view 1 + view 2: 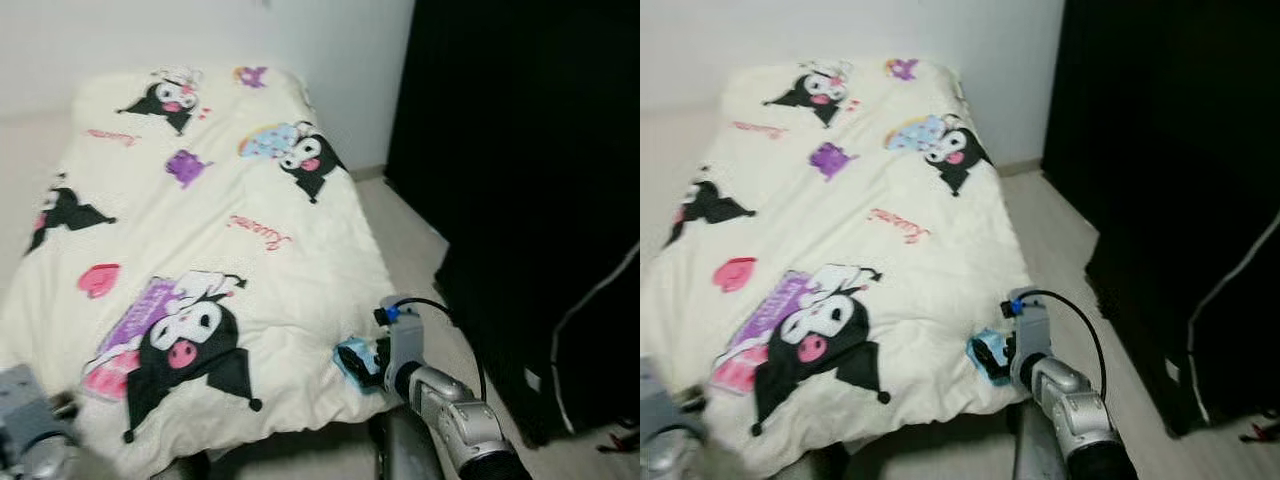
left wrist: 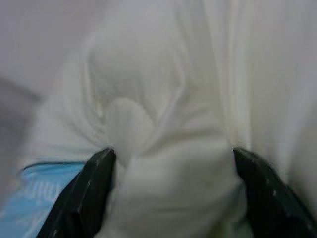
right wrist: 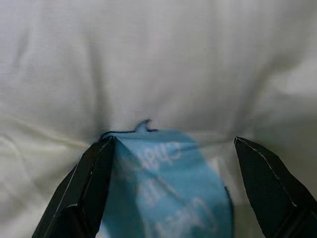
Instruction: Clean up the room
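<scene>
A bed stands against a white wall, covered by a cream blanket printed with black-and-white cartoon characters, pink hearts and purple shapes. A tall black wardrobe stands to the right, across a strip of pale floor.

The robot appears to be straightening the blanket along the bed's near edge. The right gripper reaches to the near right corner, its black fingers spread wide on either side of a blue printed patch, with cloth bulging between them; they have not closed on it. The left gripper, at the near left corner, is likewise spread apart, with a raised fold of cream fabric lying between its fingers.

To do this step well, both grippers should probably press a little deeper into the cloth before closing, so each catches a full fold and not a thin surface wrinkle. Closing both together and pulling evenly toward the foot of the bed would likely keep the blanket square. Soft fabric may slip, so a firm pinch seems wise.
</scene>
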Robot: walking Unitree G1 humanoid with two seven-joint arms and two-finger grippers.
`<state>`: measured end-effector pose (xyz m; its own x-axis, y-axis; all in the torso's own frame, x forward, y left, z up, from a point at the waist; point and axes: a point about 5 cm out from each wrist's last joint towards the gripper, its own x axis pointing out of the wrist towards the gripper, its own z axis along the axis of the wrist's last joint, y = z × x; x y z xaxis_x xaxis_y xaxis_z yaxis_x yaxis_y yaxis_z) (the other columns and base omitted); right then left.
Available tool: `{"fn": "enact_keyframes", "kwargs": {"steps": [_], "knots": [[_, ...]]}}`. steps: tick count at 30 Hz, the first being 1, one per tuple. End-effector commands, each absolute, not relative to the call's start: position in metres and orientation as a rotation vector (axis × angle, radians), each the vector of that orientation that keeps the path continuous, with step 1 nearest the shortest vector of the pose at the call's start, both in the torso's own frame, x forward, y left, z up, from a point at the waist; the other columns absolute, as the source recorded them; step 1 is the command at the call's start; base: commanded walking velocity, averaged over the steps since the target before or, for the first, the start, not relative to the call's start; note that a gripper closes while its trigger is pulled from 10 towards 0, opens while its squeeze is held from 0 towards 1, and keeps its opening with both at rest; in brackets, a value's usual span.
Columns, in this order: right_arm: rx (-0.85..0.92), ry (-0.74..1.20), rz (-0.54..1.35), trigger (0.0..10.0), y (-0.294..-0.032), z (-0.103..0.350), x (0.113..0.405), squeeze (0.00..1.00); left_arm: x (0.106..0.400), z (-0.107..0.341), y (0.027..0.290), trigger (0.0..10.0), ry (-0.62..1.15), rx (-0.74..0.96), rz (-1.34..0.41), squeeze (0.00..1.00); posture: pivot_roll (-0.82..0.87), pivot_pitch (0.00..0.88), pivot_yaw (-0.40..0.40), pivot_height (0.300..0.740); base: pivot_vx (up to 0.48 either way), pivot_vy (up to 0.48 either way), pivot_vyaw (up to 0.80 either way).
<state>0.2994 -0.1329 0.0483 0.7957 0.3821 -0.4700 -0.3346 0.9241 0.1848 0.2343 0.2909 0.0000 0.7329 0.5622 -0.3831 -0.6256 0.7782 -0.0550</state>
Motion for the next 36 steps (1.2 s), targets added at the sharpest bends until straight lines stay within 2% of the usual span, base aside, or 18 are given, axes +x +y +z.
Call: {"fn": "enact_keyframes", "kwargs": {"steps": [1, 4, 6, 13, 22, 27, 29, 30, 33, 36], "knots": [[0.125, 0.541, 0.376, 10.0, -0.132, 0.041, 0.295, 0.0, 0.229, -0.026, 0.254, 10.0, 0.495, -0.259, 0.494, 0.0, -0.03, 0.142, -0.011, 0.466, 0.0, 0.0, 0.0], [0.133, 0.551, 0.352, 10.0, -0.135, 0.034, 0.295, 0.0, 0.249, -0.02, 0.219, 10.0, 0.423, -0.39, 0.246, 0.0, -0.03, 0.135, -0.007, 0.481, 0.0, 0.0, 0.0], [0.136, 0.557, 0.333, 10.0, -0.138, 0.03, 0.295, 0.0, 0.254, -0.018, 0.204, 10.0, 0.407, -0.416, 0.137, 0.0, -0.04, 0.13, -0.008, 0.491, 0.0, 0.0, 0.0], [0.126, 0.579, 0.308, 10.0, -0.143, 0.02, 0.294, 0.0, 0.257, -0.017, 0.2, 10.0, 0.409, -0.39, 0.079, 0.0, -0.04, 0.117, -0.013, 0.506, 0.0, 0.0, 0.0], [0.095, 0.601, 0.31, 10.0, -0.147, 0.014, 0.293, 0.0, 0.258, -0.008, 0.242, 10.0, 0.385, -0.241, 0.2, 0.0, -0.04, 0.098, -0.027, 0.536, 0.0, 0.0, 0.0], [0.076, 0.588, 0.299, 10.0, -0.15, 0.017, 0.298, 0.0, 0.247, 0.004, 0.299, 10.0, 0.423, 0.021, 0.439, 0.0, -0.04, 0.097, -0.026, 0.561, 0.0, 0.0, 0.0], [0.076, 0.585, 0.296, 10.0, -0.151, 0.017, 0.298, 0.0, 0.242, 0.004, 0.308, 10.0, 0.447, 0.068, 0.489, 0.0, -0.04, 0.097, -0.026, 0.566, 0.0, 0.0, 0.0], [0.077, 0.579, 0.292, 10.0, -0.152, 0.017, 0.299, 0.0, 0.231, 0.004, 0.325, 10.0, 0.472, 0.106, 0.6, 0.0, -0.04, 0.099, -0.024, 0.576, 0.0, 0.0, 0.0], [0.081, 0.576, 0.289, 10.0, -0.152, 0.017, 0.299, 0.0, 0.219, 0.001, 0.335, 10.0, 0.511, 0.155, 0.682, 0.0, -0.04, 0.106, -0.021, 0.586, 0.0, 0.0, 0.0], [0.086, 0.575, 0.288, 10.0, -0.152, 0.016, 0.298, 0.0, 0.212, -0.004, 0.335, 10.0, 0.531, 0.151, 0.703, 0.0, -0.04, 0.11, -0.021, 0.6, 0.0, 0.0, 0.0]]}}
